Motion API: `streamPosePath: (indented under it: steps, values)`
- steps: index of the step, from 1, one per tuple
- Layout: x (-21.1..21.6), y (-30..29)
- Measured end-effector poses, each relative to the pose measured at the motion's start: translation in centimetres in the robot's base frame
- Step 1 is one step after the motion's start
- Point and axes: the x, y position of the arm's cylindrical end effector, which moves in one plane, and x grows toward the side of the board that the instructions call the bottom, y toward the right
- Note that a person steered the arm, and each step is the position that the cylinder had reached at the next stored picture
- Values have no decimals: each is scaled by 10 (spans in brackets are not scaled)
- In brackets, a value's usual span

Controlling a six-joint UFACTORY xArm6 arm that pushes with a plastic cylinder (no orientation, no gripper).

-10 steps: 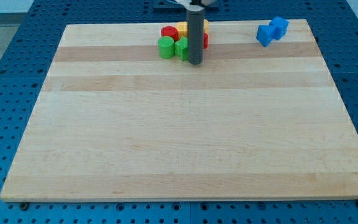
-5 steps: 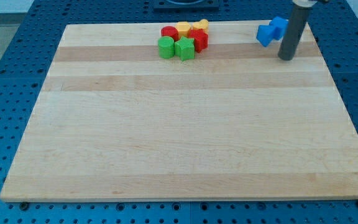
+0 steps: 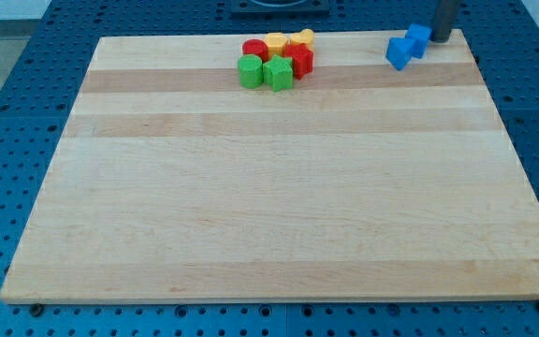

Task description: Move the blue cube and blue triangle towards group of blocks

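Two blue blocks sit together at the view's top right of the wooden board (image 3: 279, 187): a blue cube (image 3: 419, 39) and, touching it on its lower left, a blue block that may be the triangle (image 3: 400, 52). My tip (image 3: 443, 39) is just to the right of the blue cube, close to it or touching; I cannot tell which. The group of blocks lies at the top centre: a green cylinder (image 3: 250, 70), a green block (image 3: 278, 72), a red block (image 3: 254, 48), a second red block (image 3: 301, 61), a yellow block (image 3: 276, 42) and another yellow block (image 3: 301, 37).
The board's top edge runs just behind both the group and the blue blocks. A blue pegboard table (image 3: 7, 112) surrounds the board.
My tip moved from in front of the group rightward across the board, then up toward the top edge to the right side of the blue cube. The blocks have not visibly moved.
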Motion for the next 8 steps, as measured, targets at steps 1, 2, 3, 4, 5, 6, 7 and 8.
streamPosePath:
  steps: [1,2,3,4,5,6,7,8]
  values:
    - [1,-7]
    - [11,-25]
    - [19,-40]
    - [26,-47]
    - [36,-51]
    - [42,-56]
    - [43,-69]
    - [46,-85]
